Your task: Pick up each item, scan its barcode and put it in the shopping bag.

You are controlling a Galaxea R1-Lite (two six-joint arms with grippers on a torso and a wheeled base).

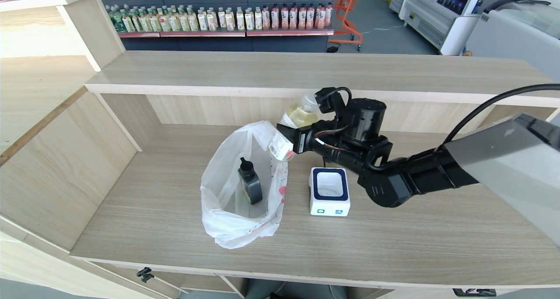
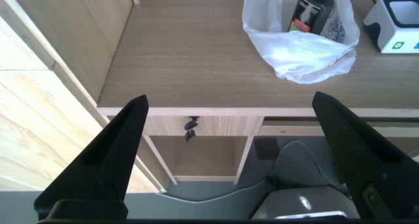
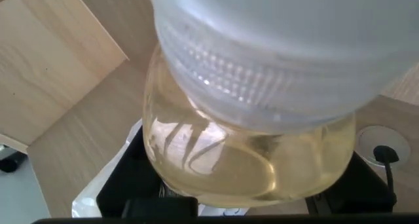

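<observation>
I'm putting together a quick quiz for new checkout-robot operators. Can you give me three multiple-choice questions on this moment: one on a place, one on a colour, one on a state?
1. Where is the dark bottle?
A. on a tray
B. inside the shopping bag
C. in a basket

2. What colour is the liquid in the clear bottle that the right gripper holds?
A. red
B. blue
C. pale yellow

3. How do the jaws of the left gripper stand?
A. open, with nothing between them
B. shut on a can
C. shut on a box

Answers:
1 B: it stands upright within the bag's white walls.
2 C: the right wrist view shows yellowish liquid inside it.
3 A: the left wrist view shows both jaws wide apart.
</observation>
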